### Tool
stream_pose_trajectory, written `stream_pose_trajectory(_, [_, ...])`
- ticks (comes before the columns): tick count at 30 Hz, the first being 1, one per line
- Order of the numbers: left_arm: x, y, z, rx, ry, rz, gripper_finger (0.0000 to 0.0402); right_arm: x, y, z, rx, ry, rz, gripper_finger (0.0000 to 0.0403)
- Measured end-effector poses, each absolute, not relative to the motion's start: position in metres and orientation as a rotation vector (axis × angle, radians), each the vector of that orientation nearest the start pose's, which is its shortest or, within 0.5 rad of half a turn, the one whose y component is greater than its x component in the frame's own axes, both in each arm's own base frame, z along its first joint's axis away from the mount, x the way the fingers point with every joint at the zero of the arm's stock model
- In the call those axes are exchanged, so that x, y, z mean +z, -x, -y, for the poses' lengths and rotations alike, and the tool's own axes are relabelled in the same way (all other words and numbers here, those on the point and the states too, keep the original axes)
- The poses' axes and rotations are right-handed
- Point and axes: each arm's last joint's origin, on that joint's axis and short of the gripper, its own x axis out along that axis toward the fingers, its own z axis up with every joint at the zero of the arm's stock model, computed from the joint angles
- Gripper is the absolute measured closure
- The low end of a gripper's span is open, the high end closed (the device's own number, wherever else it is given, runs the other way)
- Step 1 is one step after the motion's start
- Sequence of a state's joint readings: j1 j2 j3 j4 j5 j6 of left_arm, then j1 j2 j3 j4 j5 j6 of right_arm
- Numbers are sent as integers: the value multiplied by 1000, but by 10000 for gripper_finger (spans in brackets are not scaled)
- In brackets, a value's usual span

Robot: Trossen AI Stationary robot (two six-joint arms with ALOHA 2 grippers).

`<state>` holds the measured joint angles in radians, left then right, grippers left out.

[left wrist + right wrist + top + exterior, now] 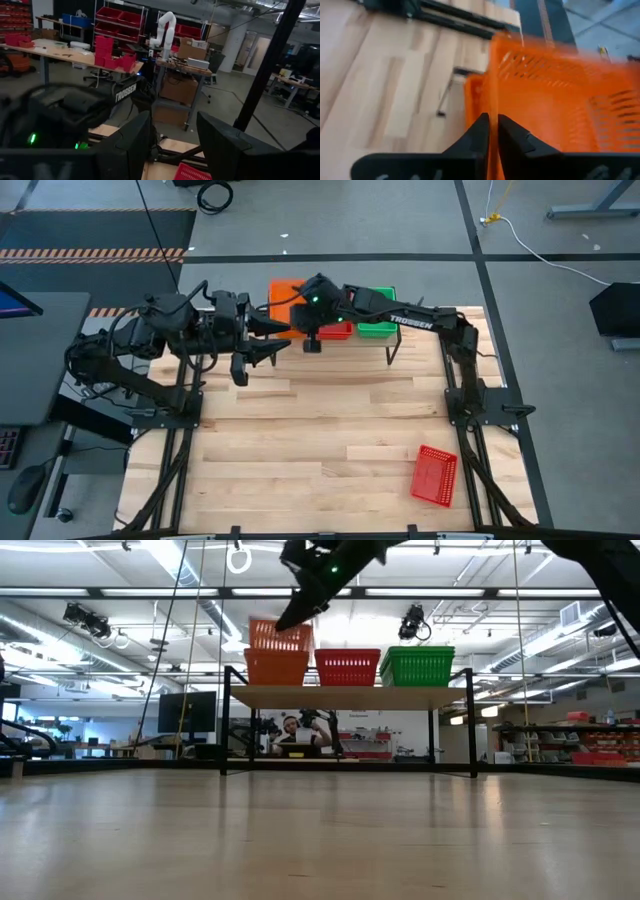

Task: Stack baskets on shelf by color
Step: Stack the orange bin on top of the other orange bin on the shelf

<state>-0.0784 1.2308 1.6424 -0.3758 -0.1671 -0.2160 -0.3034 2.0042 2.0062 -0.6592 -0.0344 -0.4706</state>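
Note:
On the shelf [350, 696] at the table's far side stand an orange basket [276, 668], a red basket [347, 667] and a green basket [417, 665] in a row. A second orange basket [280, 635] sits slightly tilted above the lower orange one, with my right gripper [490, 131] shut on it; in the high view this gripper [300, 308] is over the shelf's left end. My left gripper [270, 342] hovers open and level left of the shelf, with nothing between its fingers [132, 145]. Another red basket [435, 476] lies on the table near the right front. My right gripper pinches the upper orange basket's side wall at its top rim [493, 107], one finger inside the basket and one outside. The fingers slant down from the table's right. The basket's bottom dips into the lower orange basket [472, 97]; whether it rests there I cannot tell.
The shelf's thin black legs [226, 720] stand on the plank tabletop [320, 430]. The two arms are close together at the shelf's left end. Bare planks stretch across the table's middle and near side. A person sits in the room beyond the shelf [292, 730].

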Motion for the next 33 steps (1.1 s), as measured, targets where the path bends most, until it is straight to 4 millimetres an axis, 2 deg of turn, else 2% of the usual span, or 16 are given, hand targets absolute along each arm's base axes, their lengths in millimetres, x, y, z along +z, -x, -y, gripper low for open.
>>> stream_pose_trajectory(3, [508,-228,14,81,232,39,230,331,-436,127,-57,326,-759,360])
stream_pose_trajectory(7, [507,-228,17,70,232,28,230,327,-440,123,-70,345,-772,344])
stream_pose_trajectory(11, [507,-228,19,62,234,19,230,334,-441,125,-112,365,-728,329])
stream_pose_trajectory(16, [506,-228,19,61,229,15,230,353,-441,130,-168,362,-648,310])
stream_pose_trajectory(23, [505,-228,19,63,228,4,230,353,-438,132,-189,215,-650,279])
stream_pose_trajectory(28, [491,-227,18,121,236,-139,230,364,-419,121,-180,42,-721,267])
stream_pose_trajectory(33, [469,-221,9,240,208,-352,230,363,-390,106,-167,-109,-941,268])
